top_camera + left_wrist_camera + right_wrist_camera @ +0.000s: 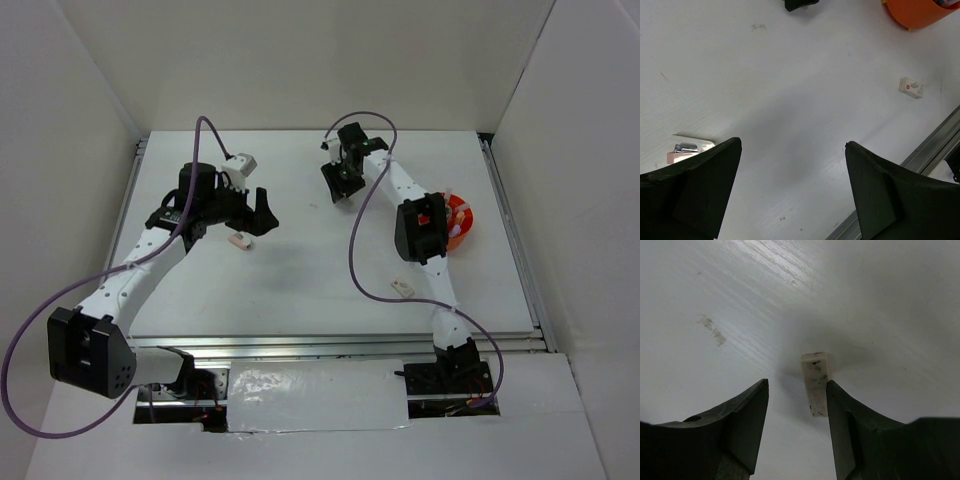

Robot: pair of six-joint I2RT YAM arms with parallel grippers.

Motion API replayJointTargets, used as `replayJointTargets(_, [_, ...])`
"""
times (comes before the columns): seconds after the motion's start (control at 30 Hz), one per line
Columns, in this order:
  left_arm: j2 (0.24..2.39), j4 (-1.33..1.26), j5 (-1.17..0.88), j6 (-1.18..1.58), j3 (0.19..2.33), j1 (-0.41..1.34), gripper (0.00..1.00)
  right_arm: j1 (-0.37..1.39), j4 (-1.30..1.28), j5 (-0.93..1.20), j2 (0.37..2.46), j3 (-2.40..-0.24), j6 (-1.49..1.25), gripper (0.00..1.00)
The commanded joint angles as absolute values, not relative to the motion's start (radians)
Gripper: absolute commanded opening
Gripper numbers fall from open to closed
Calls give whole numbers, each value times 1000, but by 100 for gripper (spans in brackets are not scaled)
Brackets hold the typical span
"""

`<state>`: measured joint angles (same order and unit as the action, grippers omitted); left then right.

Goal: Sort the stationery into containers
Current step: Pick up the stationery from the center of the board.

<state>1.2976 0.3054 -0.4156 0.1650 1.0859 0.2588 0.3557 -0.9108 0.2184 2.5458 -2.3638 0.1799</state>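
Note:
My right gripper [339, 188] hangs at the table's far middle. In the right wrist view it [797, 385] is open around a small, dirty white eraser block [815, 382] that lies on the table against the inner face of the right finger. My left gripper [263, 217] is open and empty above the table, as its wrist view [792, 143] also shows. A small pink and white item [241, 240] lies just beside it, and in the left wrist view this pink item [684, 151] is partly hidden by the left finger. The orange tub [464, 224] holding stationery sits at the right, partly behind the right arm.
A white eraser with a red mark [402, 288] lies near the front right, and it also shows in the left wrist view [911, 87]. The tub's rim [917, 12] shows at the top right of that view. A metal rail [340, 345] runs along the table's front edge.

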Motion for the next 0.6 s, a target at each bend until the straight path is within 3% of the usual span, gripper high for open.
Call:
replayJointTargets(0.0, [1307,262,-454,184,1092,247,97,368,-957,181,2565,-2430,203,57])
replayJointTargets(0.43, [1325,281,-466,172,1117,238,97,368,-989,141,2585,-2415,212,62])
replayJointTargets(0.5, [1330,284,-471,173,1124,238,97,371,-999,137,2592,-2427,216,60])
replayJointTargets(0.57, [1333,287,-471,172,1132,238,97,374,-1003,146,2591,-2422,229,51])
